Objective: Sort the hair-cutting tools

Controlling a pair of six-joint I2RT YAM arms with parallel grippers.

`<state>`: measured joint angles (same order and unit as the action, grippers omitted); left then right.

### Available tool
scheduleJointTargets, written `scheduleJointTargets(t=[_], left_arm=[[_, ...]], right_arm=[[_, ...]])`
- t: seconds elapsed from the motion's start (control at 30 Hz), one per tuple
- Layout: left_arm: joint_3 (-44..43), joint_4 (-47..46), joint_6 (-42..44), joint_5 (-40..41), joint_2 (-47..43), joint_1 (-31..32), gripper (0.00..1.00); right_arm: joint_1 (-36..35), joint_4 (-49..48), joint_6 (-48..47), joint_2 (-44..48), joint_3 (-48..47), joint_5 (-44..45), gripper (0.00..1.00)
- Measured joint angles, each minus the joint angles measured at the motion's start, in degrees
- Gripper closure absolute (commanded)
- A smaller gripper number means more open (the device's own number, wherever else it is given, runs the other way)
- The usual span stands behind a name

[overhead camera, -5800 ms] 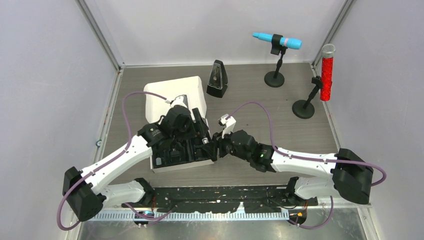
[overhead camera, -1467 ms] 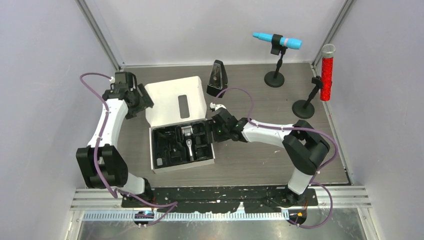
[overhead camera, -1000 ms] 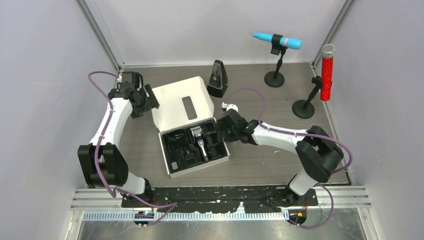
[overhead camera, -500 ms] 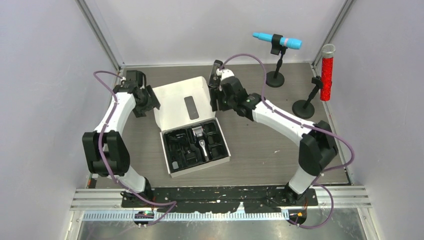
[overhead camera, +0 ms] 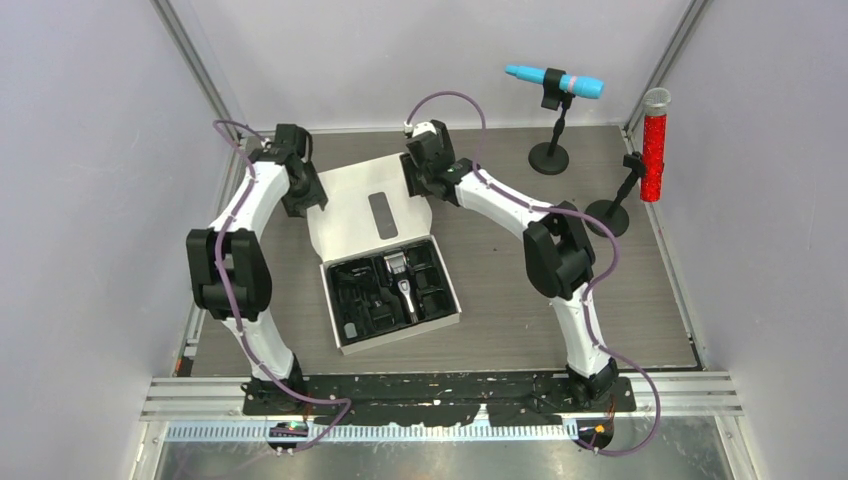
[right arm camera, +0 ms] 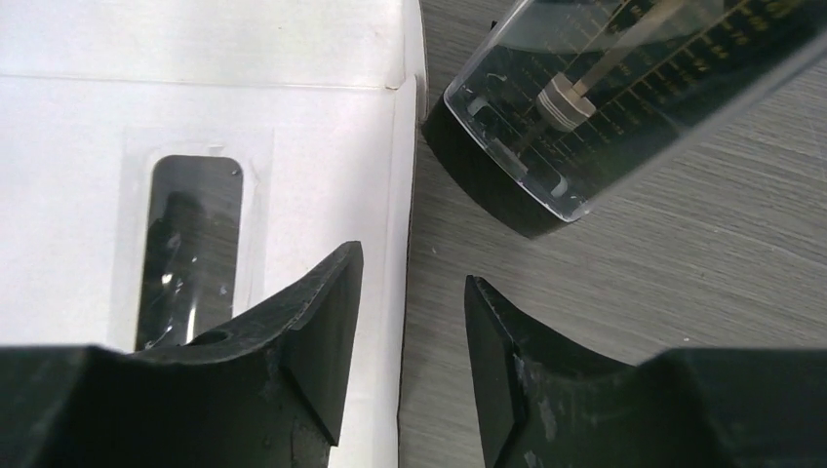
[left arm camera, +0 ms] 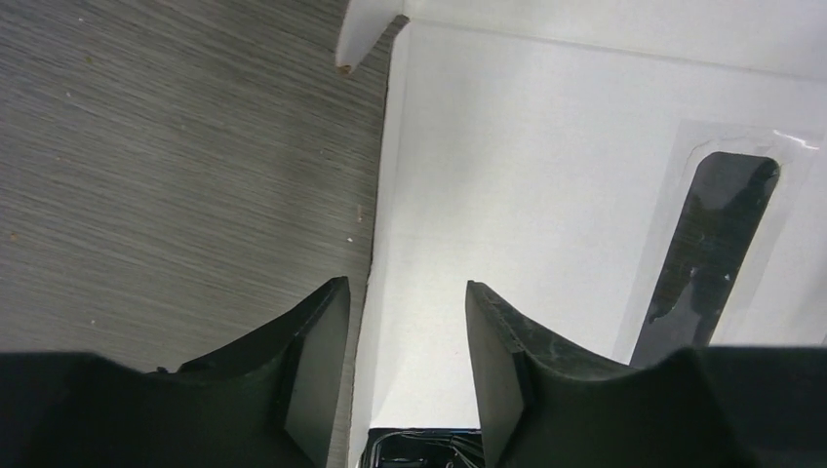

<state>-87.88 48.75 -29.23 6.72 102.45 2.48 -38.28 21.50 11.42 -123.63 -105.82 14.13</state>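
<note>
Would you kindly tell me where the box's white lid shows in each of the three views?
Top external: lid lies centre-left, just behind the black tray.
Left wrist: lid fills the right two thirds, with its left edge running down the middle.
Right wrist: lid takes the upper left, with its right edge near the centre.
Shared landmark: the lid's dark window.

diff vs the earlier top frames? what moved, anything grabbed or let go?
Both arms left the box and swung to its far end. The left end effector now straddles the left edge of the lid, and the right end effector straddles its right edge beside the metronome. Both are open, holding nothing. The box slid right and twisted slightly. The clipper stays inside; blue microphone and red microphone unmoved.
</note>
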Motion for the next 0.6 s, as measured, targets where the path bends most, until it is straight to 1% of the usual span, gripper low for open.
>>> scheduleJointTargets(t=[0.1,0.17,0.2,0.23,0.3,0.37,0.47,0.6], left_arm=[[-0.52,0.28,0.31,0.48,2.03,0.96,0.61],[-0.52,0.81,0.48,0.79,2.6,1.18,0.67],[-0.52,1.07,0.66,0.85,2.78,1.2,0.7],[-0.52,1.25,0.76,1.07,2.82,1.2,0.74],[-0.52,1.4,0.94,1.33,2.84,1.2,0.81],[-0.55,1.51,1.05,1.66,2.84,1.22,0.88],[-0.55,1.77,1.25,2.14,2.6,1.38,0.91],[-0.28,2.23,1.38,2.75,0.37,2.1,0.91]], right_arm=[[0.15,0.92,-0.28,-2.78,-2.43,0.48,0.54],[0.15,1.01,-0.46,-3.69,-3.26,0.57,0.6],[0.17,1.07,-0.59,-4.07,-3.69,0.52,0.67],[0.17,1.18,-0.74,-4.33,-4.11,0.44,0.7],[0.26,1.36,-0.92,-4.66,-4.98,0.09,0.83],[0.26,1.36,-0.92,-4.72,-5.66,-0.5,0.88],[0.31,1.31,-0.76,-4.7,-6.21,-1.2,0.9],[0.33,0.28,-0.83,-3.93,-5.03,-1.81,0.9]])
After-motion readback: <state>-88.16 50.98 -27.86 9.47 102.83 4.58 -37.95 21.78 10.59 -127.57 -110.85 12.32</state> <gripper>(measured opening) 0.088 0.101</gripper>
